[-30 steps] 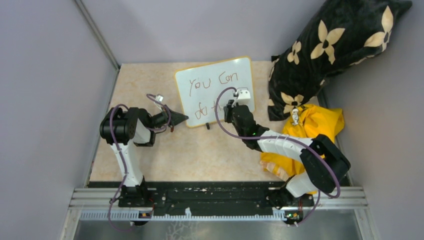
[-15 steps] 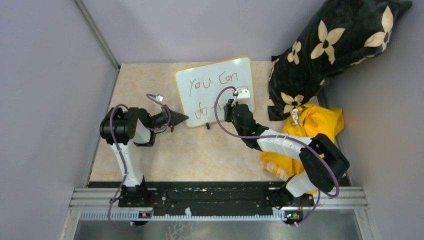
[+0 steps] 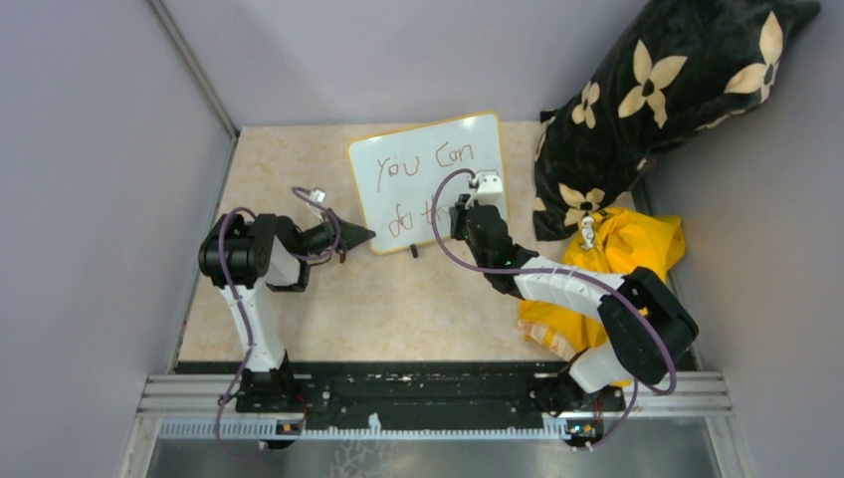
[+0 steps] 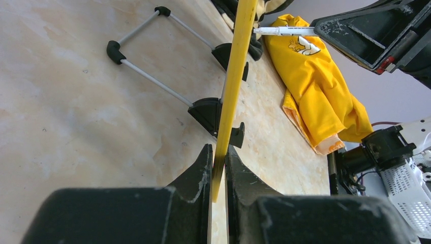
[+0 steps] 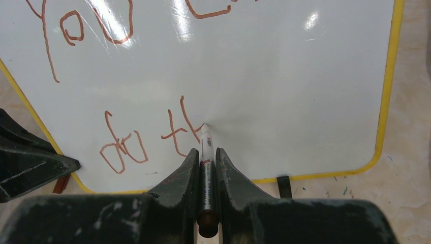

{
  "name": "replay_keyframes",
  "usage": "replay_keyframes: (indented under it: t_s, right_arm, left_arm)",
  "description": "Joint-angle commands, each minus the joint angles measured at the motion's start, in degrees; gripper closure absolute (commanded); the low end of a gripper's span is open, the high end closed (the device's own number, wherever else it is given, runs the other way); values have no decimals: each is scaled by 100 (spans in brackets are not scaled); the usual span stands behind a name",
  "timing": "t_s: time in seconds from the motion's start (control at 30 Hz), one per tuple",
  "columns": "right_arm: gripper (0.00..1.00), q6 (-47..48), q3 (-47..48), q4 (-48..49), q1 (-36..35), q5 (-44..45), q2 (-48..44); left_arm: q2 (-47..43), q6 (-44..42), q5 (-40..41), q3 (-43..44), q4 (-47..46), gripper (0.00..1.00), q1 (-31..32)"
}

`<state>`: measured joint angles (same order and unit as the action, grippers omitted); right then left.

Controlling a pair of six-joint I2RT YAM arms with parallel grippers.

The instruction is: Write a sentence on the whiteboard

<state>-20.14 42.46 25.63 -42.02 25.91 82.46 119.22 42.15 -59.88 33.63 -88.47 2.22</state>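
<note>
The whiteboard (image 3: 428, 179) with a yellow-orange frame stands propped at the back middle of the table. The sentence (image 5: 142, 142) in reddish-brown reads "You Can" above and "do th" below. My left gripper (image 3: 360, 236) is shut on the board's lower left frame edge (image 4: 231, 91). My right gripper (image 3: 466, 211) is shut on a white marker (image 5: 206, 152) whose tip touches the board at the end of the "h" stroke. The marker also shows in the left wrist view (image 4: 282, 31).
A black pillow with cream flowers (image 3: 647, 110) leans at the back right. A yellow garment (image 3: 617, 259) lies on the right, under the right arm. Grey walls enclose the left and back. The board's silver-grey wire stand (image 4: 152, 76) rests behind it.
The right gripper with the marker has shifted slightly right along the lower line, adding to the stroke after "t". The left arm has not moved.
</note>
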Motion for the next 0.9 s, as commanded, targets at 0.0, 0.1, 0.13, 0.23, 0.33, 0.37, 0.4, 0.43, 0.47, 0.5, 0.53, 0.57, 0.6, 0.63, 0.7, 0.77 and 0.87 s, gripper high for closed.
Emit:
replay_keyframes:
  t_s: [0.0,0.1,0.13,0.23,0.33,0.37,0.4,0.43,0.47,0.5,0.53,0.57,0.6,0.63,0.7,0.77,0.87]
  right_arm:
    - [100,0,-45,73,115,169,-209]
    - [100,-6,-100,68,116,133,-234]
    - [100,-7,-117,74,115,114,-235]
    - [100,-27,-164,65,116,50,-246]
    - [100,-58,-229,47,114,7,-260]
    - [100,-66,-254,48,113,-10,-272]
    - [100,-80,-282,37,108,-7,-278]
    - [100,-92,-302,20,114,-9,-283]
    - [100,-96,-319,16,108,-12,-291]
    - [100,-100,-346,8,108,-20,-300]
    - [100,-108,-356,-2,106,-16,-308]
    - [100,-117,-367,-17,111,-16,-315]
    - [100,-128,-381,-38,112,-15,-323]
    - [100,-137,-398,-55,109,-2,-333]
    - [100,-147,-428,-74,107,40,-369]
    - [100,-157,-448,-85,108,98,-423]
    - [100,-167,-385,-165,110,161,-526]
  left_arm:
    - [74,31,-68,32,-30,100,33]
    - [70,30,-68,39,-28,100,33]
    - [69,30,-68,39,-30,100,33]
    - [71,30,-68,36,-26,100,33]
    - [68,40,-68,39,-22,100,33]
    - [74,39,-68,39,-22,100,33]
    - [74,45,-69,39,-22,100,33]
    - [66,42,-68,39,-20,100,33]
    - [67,41,-73,39,-21,100,33]
    - [74,39,-64,39,-16,100,33]
    - [75,32,-67,39,-21,100,36]
    - [75,32,-68,39,-17,100,41]
    - [73,31,-64,39,-17,100,37]
    - [72,31,-69,39,-21,100,41]
    - [75,30,-69,39,-14,100,42]
    - [72,30,-68,39,-13,100,42]
    - [75,30,-72,39,-8,100,42]
